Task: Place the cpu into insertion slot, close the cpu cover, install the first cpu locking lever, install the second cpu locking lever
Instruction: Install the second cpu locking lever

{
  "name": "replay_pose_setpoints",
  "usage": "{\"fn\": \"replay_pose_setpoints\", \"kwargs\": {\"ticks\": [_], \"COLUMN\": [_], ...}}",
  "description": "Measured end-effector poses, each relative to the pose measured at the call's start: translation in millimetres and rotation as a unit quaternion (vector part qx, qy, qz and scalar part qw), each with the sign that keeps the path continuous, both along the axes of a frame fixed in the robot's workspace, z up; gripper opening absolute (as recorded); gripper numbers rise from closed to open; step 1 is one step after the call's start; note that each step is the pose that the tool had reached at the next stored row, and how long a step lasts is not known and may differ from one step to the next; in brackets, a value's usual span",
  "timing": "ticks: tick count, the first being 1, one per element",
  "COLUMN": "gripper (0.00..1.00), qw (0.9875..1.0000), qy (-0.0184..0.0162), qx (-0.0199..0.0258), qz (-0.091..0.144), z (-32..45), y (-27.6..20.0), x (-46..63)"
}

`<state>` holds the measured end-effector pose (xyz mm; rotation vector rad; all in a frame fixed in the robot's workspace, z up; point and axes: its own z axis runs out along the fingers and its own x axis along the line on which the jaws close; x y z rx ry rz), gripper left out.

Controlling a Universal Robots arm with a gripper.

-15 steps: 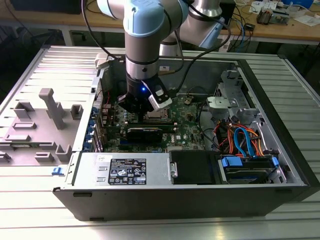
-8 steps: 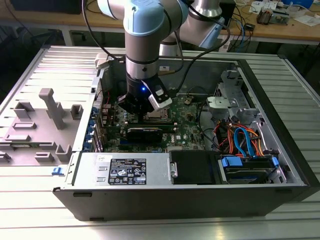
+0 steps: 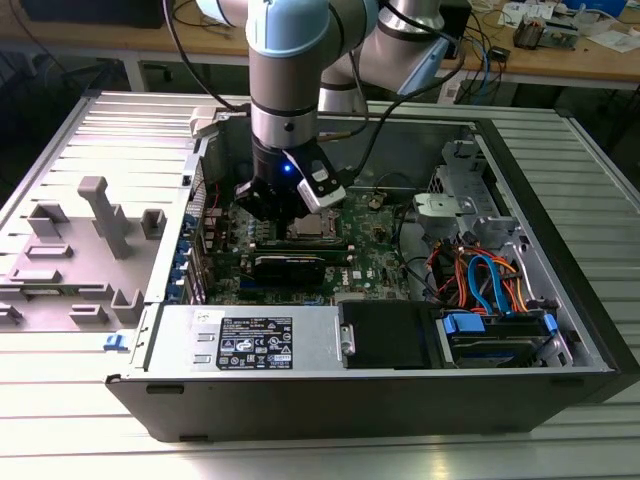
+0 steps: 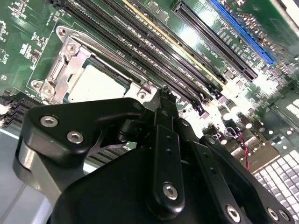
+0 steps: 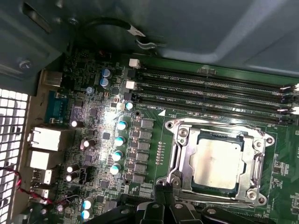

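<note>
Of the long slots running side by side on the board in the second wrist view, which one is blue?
The blue slot is the outermost one, farthest from the cpu and its insertion slot. The long slots between it and the socket are black.

Bright glare on the circuit board (image 5: 112, 112); near hand (image 4: 161, 100) sharp.

Open computer case (image 3: 590, 330) lies on ribbed metal table (image 3: 80, 440). Grey plastic fixture (image 3: 95, 215) sits on table toward exterior view's left, beside case. Inside case: green motherboard (image 3: 375, 262), black drive bay (image 3: 385, 335), blue drive caddy (image 3: 495, 330), orange and blue cables (image 3: 480, 275). Long black memory slots (image 5: 210, 88) run along board; row of capacitors (image 5: 119, 140) near rear ports (image 5: 44, 140). Blue card slot (image 4: 243, 32) in second wrist view. Wooden bench (image 3: 560, 60) behind.
</note>
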<state>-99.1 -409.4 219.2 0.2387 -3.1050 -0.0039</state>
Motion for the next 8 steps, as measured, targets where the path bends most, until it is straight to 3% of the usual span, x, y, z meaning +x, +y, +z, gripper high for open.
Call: {"fn": "replay_pose_setpoints", "kwargs": {"ticks": [8], "gripper": [0.11], "qw": [1.0], "qy": [0.0], "qx": [0.0], "qz": [0.0], "z": [1.8], "y": [0.0], "x": [0.0]}}
